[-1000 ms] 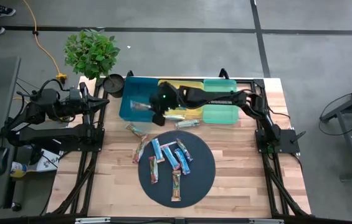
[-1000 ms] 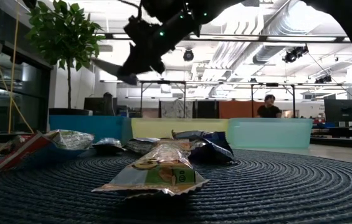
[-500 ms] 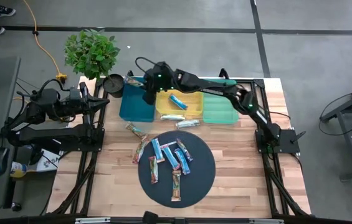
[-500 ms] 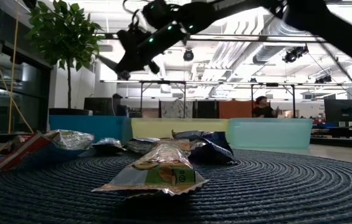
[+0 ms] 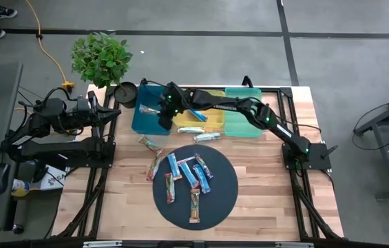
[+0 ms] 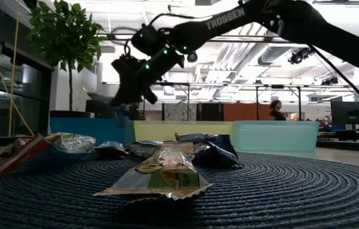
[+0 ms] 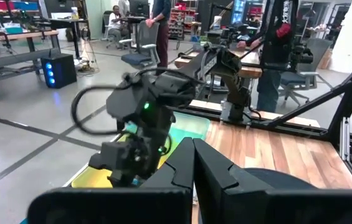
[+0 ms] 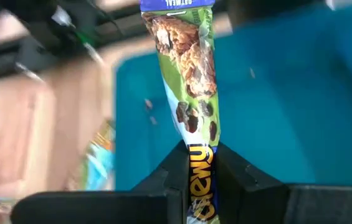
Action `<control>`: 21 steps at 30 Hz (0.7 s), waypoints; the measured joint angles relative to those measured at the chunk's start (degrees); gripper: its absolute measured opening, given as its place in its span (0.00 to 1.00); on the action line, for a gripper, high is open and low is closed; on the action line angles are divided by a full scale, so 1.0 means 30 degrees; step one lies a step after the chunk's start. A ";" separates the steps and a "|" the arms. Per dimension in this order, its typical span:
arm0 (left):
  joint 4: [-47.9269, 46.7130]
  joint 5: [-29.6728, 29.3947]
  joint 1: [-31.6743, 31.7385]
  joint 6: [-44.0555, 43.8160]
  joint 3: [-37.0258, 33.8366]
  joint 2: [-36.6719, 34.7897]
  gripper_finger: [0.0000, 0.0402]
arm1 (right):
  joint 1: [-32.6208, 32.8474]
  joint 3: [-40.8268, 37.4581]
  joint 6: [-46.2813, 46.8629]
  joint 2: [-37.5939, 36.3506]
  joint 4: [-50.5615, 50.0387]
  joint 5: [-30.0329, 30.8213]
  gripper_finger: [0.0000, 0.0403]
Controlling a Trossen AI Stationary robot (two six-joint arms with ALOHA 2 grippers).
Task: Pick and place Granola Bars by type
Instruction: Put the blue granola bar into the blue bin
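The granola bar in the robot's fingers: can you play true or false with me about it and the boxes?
1. The right gripper pinches a granola bar. True.
2. That bar hangs over the green bin. False: it hangs over the blue bin.
3. The yellow bin has bars in it. True.
4. The round dark mat has no bars on it. False: several lie there.
5. The left gripper holds a bar too. False: its fingers are shut on nothing, off at the table's left side.
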 joint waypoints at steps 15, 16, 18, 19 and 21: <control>0.0010 0.0009 -0.0004 0.0000 0.0000 0.0000 0.00 | -0.0102 0.0068 -0.0029 -0.0076 0.0734 -0.1063 0.41; 0.0010 0.0009 -0.0004 0.0000 0.0000 0.0000 0.00 | -0.0102 0.0165 0.0197 -0.0126 0.0672 -0.1438 0.42; 0.0010 0.0055 -0.0002 0.0000 0.0000 0.0000 0.00 | -0.0075 0.0365 0.0385 -0.0521 0.0128 -0.2173 0.43; 0.0010 0.0146 -0.0004 0.0000 0.0000 0.0000 0.00 | 0.0008 0.0375 0.0402 -0.0907 -0.0325 -0.2415 0.43; 0.0010 0.0469 0.0001 0.0000 0.0000 0.0000 0.00 | 0.0361 0.0468 -0.0020 -0.1821 -0.1625 -0.2521 0.43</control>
